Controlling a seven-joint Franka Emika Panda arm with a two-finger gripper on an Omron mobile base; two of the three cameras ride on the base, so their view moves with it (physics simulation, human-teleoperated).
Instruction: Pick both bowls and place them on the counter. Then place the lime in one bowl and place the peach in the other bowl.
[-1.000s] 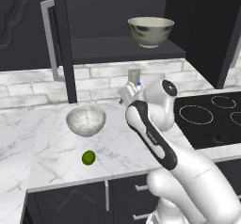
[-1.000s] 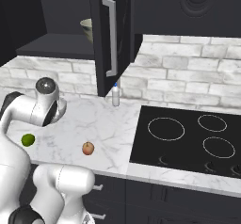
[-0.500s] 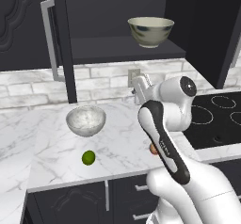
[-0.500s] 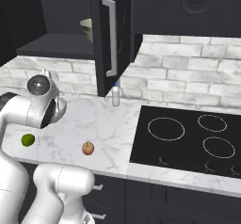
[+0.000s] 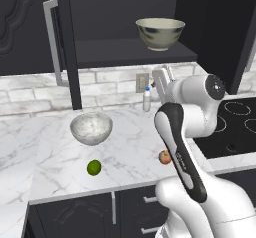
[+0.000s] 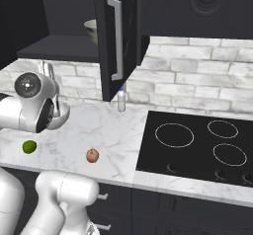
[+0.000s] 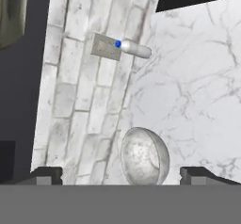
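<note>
The white-grey marbled bowl [image 5: 91, 128] stands upright on the counter [image 5: 127, 144], left of my arm; it also shows low in the hand view [image 7: 143, 156] and half hidden behind my arm [image 6: 63, 116]. The cream mottled bowl [image 5: 160, 33] rests on the open cabinet shelf above [image 6: 90, 30] [image 7: 11, 11]. The lime [image 5: 94, 167] [image 6: 29, 146] and the peach [image 5: 164, 157] [image 6: 92, 155] lie near the counter's front edge. My gripper [image 5: 162, 76] [image 6: 48, 70] [image 7: 122, 176] is open and empty, raised by the brick wall just below the shelf.
A small white bottle with a blue cap [image 5: 147, 99] [image 6: 121, 99] [image 7: 134, 49] stands at the wall beside a grey outlet [image 7: 106, 46]. The open cabinet door [image 6: 116, 36] hangs over the counter. The black stovetop [image 6: 197, 145] lies to the right.
My arm has swung to the right and the open gripper has risen from beside the bottle to just under the shelf. The bowls and fruit have not moved.
</note>
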